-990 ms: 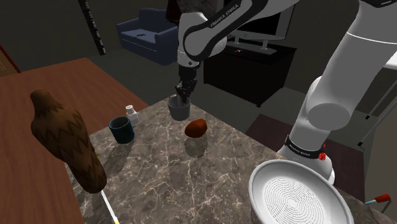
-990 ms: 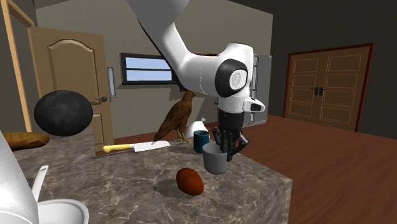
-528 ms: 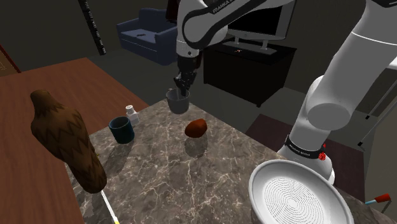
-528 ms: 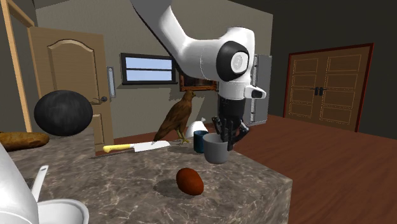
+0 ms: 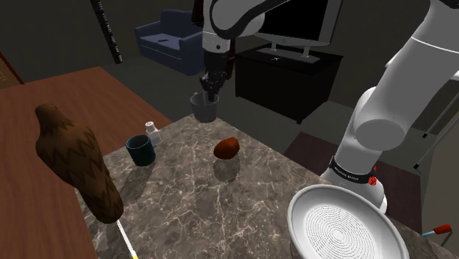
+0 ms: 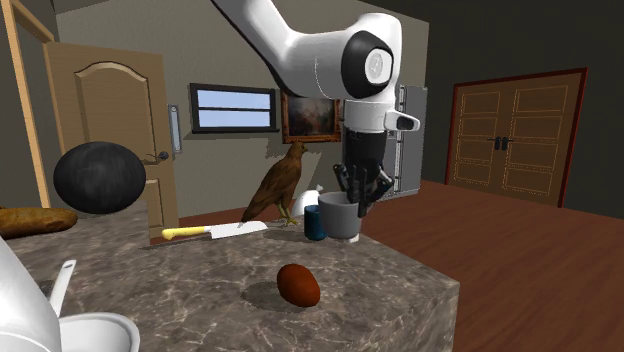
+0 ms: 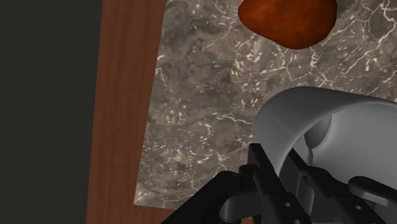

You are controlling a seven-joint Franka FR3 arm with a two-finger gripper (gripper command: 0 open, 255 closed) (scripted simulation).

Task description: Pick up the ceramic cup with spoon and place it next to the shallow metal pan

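The claw [image 5: 211, 87] grips the grey cup [image 5: 204, 109] by its rim above the marbled counter [image 5: 228, 202]. Wooden floor [image 6: 500, 262] lies around.

- Black band [image 5: 351, 171] round the lower joint of the white arm [image 5: 386, 88], shoulder view: one line of small white lettering, too fine to read
- Slanted black bar [image 5: 107, 31], same view's upper left: small white marks, not legible
- No other text, number or sign can be read
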